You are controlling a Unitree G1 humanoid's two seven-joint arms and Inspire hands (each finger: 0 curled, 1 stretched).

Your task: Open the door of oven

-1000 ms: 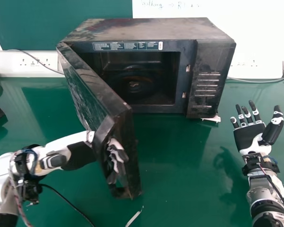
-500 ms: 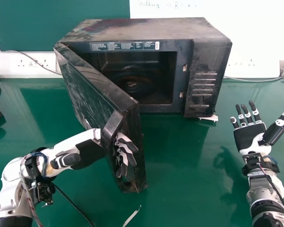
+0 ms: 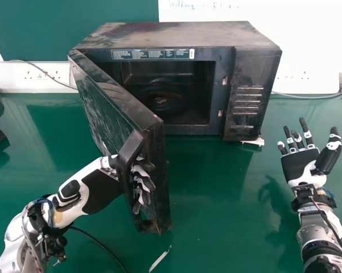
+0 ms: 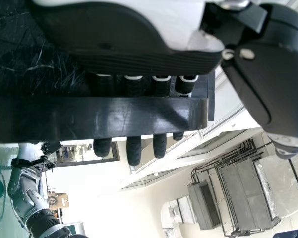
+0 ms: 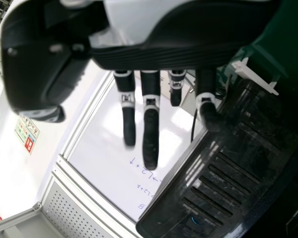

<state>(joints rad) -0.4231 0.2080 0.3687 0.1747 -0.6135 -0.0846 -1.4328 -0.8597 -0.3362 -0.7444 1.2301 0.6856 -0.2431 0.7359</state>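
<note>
In the head view the black oven (image 3: pixel 176 40) stands with its door (image 3: pixel 105 108) swung far out to the left front. At the door's free edge is my left hand (image 3: pixel 102 187), its fingers passing through the upright handle (image 3: pixel 128 154). The left wrist view shows that handle (image 4: pixel 99 118) crossing in front of the straight fingers of my left hand (image 4: pixel 134 54), whose thumb stands apart. My right hand (image 3: pixel 301 165) is palm up over the table, right of the oven, open and holding nothing; the right wrist view has this right hand (image 5: pixel 188 49) near the oven's side (image 5: pixel 218 188).
The dark cavity (image 3: pixel 159 99) of the oven faces forward. White socket strips (image 3: pixel 31 77) stand behind the green table (image 3: pixel 222 199). A thin white scrap (image 3: pixel 159 260) lies near the front edge, and a black cable (image 3: pixel 102 247) runs beside the left arm.
Compared with half a second ago, the door's free edge has swung slightly left with my left hand in its handle. My left forearm now slopes more steeply. My right thumb has moved in toward the fingers.
</note>
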